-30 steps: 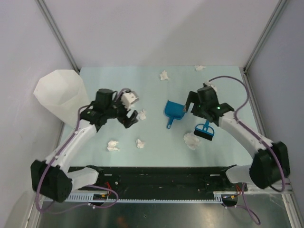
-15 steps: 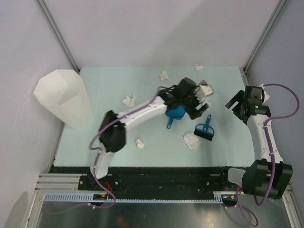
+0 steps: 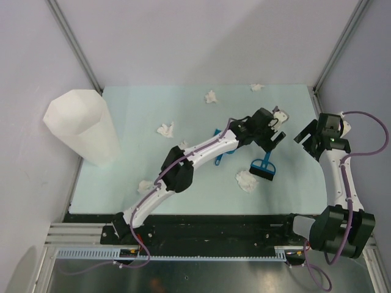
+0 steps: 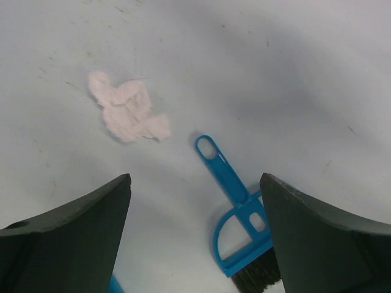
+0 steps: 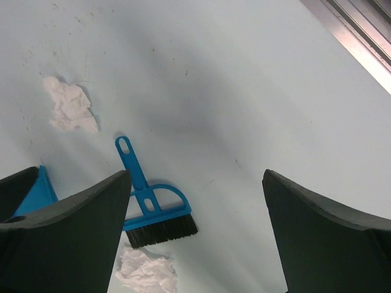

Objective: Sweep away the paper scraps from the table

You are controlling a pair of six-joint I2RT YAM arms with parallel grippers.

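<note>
Several white paper scraps lie on the mint-green table [image 3: 134, 104]: one at the back [image 3: 211, 96], one at the back right [image 3: 257, 87], one left of centre [image 3: 165, 129], one near the front left [image 3: 145, 186] and one beside the brush [image 3: 246, 180]. My left gripper [image 3: 273, 139] is open and empty, stretched far right, just above the blue brush [image 3: 264, 166]. In the left wrist view [image 4: 195, 244] the brush [image 4: 235, 201] lies between the fingers, with a scrap [image 4: 125, 113] beyond. My right gripper [image 3: 305, 140] is open and empty near the right edge; its view [image 5: 195, 244] shows the brush [image 5: 153, 207] and two scraps [image 5: 68, 105] [image 5: 146, 271].
A blue dustpan [image 3: 223, 149] lies mid-table, mostly under my left arm; its corner shows in the right wrist view [image 5: 36, 189]. A tall white faceted bin [image 3: 82, 125] stands at the left edge. A metal frame rail [image 5: 360, 36] borders the right side.
My left arm has swung from the left side across the table to the right, over the dustpan. My right arm has pulled back from the centre toward the right edge.
</note>
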